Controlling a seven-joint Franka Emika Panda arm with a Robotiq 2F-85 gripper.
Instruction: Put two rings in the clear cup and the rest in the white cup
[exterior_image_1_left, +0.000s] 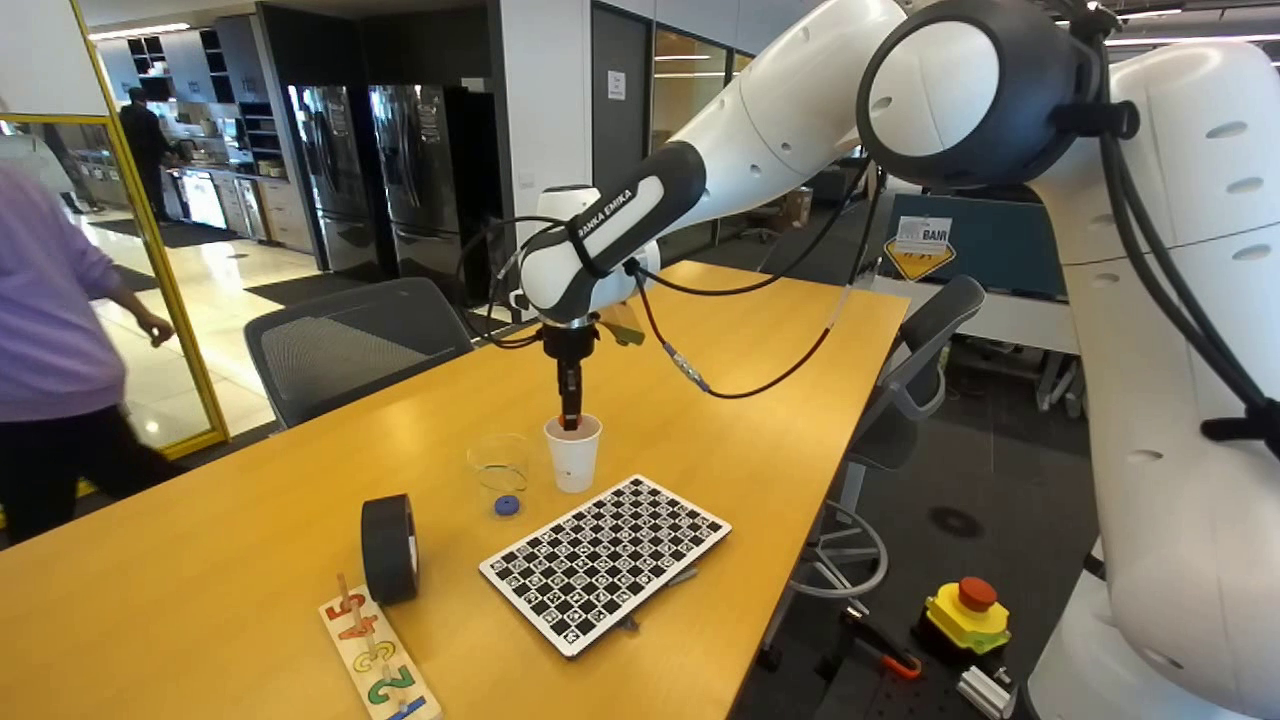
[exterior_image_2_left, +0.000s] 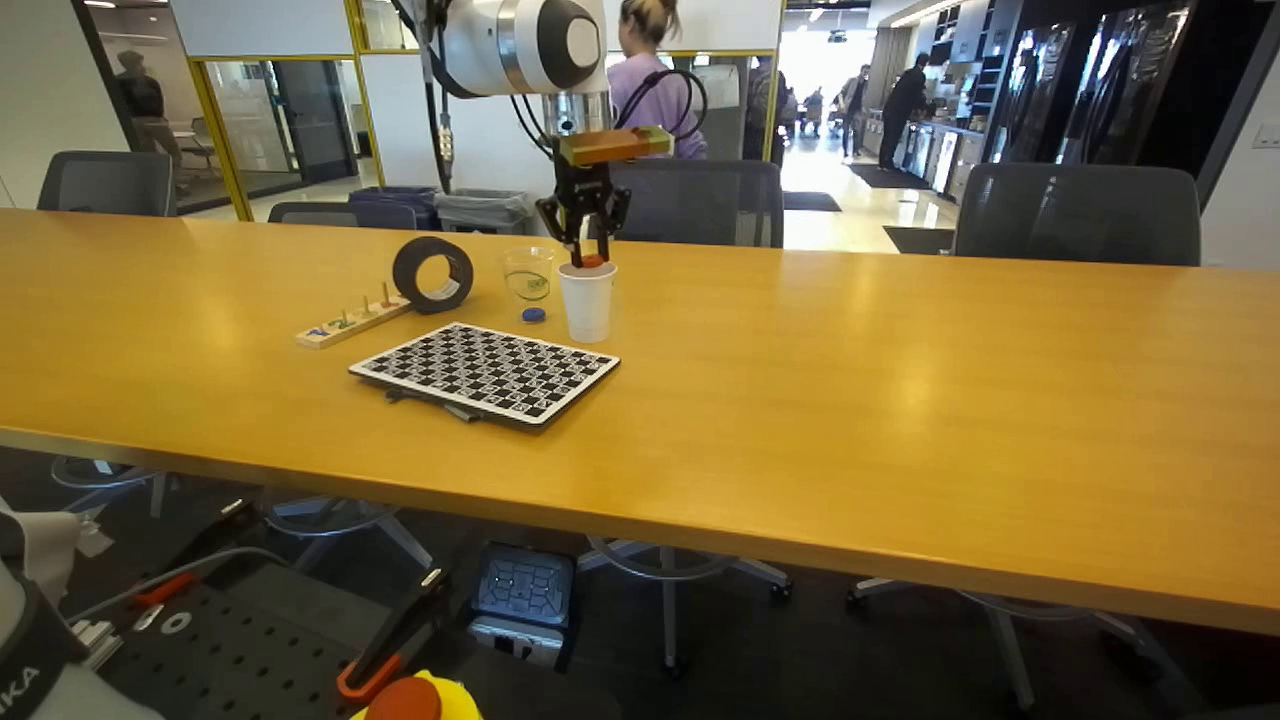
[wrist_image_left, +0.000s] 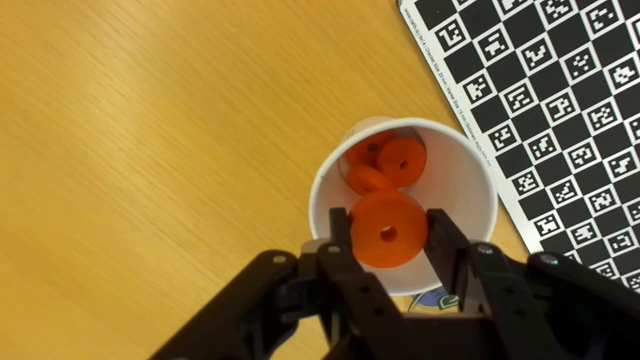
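Note:
My gripper (wrist_image_left: 388, 220) is shut on an orange ring (wrist_image_left: 388, 252), with one finger on each side of it. In both exterior views the gripper (exterior_image_1_left: 570, 420) (exterior_image_2_left: 590, 257) points down, fingertips at the mouth of the white cup (exterior_image_1_left: 574, 466) (exterior_image_2_left: 588, 310). In the wrist view the held ring is over the opening of the white cup (wrist_image_left: 462, 175). Three orange rings (wrist_image_left: 401, 162) lie inside at its far side. The clear cup (exterior_image_1_left: 497, 455) (exterior_image_2_left: 527, 270) stands beside the white cup. A blue ring (exterior_image_1_left: 507, 505) (exterior_image_2_left: 533, 315) shows at its base. In the wrist view the gripper mostly hides the clear cup.
A black-and-white checkered board (exterior_image_1_left: 606, 560) (exterior_image_2_left: 487, 370) lies close to the white cup. A large black roll (exterior_image_1_left: 389, 548) (exterior_image_2_left: 433, 275) stands on edge near the clear cup. A wooden number board with upright pegs (exterior_image_1_left: 380, 655) (exterior_image_2_left: 352, 322) lies beside the roll.

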